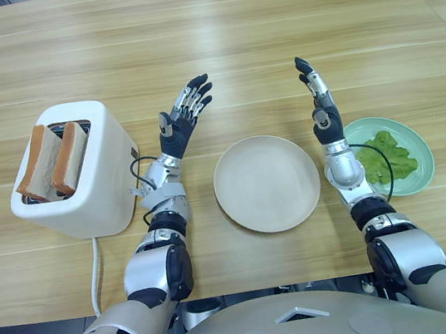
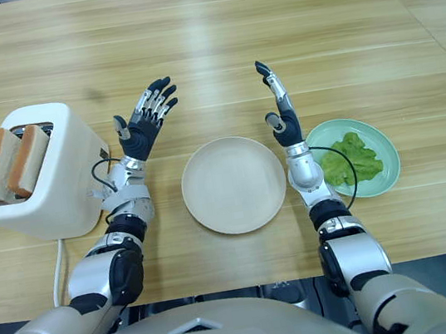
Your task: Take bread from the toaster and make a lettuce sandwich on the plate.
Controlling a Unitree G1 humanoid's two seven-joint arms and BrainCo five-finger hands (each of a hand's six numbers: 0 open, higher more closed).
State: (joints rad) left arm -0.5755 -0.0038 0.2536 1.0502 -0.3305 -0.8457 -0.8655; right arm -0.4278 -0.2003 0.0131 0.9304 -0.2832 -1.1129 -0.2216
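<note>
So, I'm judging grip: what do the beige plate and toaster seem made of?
The beige plate looks matte, with no glare; it could be ceramic or plastic. The toaster has a smooth cream shell with a soft sheen, probably plastic.

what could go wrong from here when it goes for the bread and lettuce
1. The two bread slices stand side by side in the toaster. The open left robot hand may grab both or tip the toaster when pulling.
2. The toaster's cord runs off the table's near edge, close to the left arm, and might snag.
3. The open right robot hand is beside the green dish of lettuce. A sideways sweep could shove the dish.
</note>
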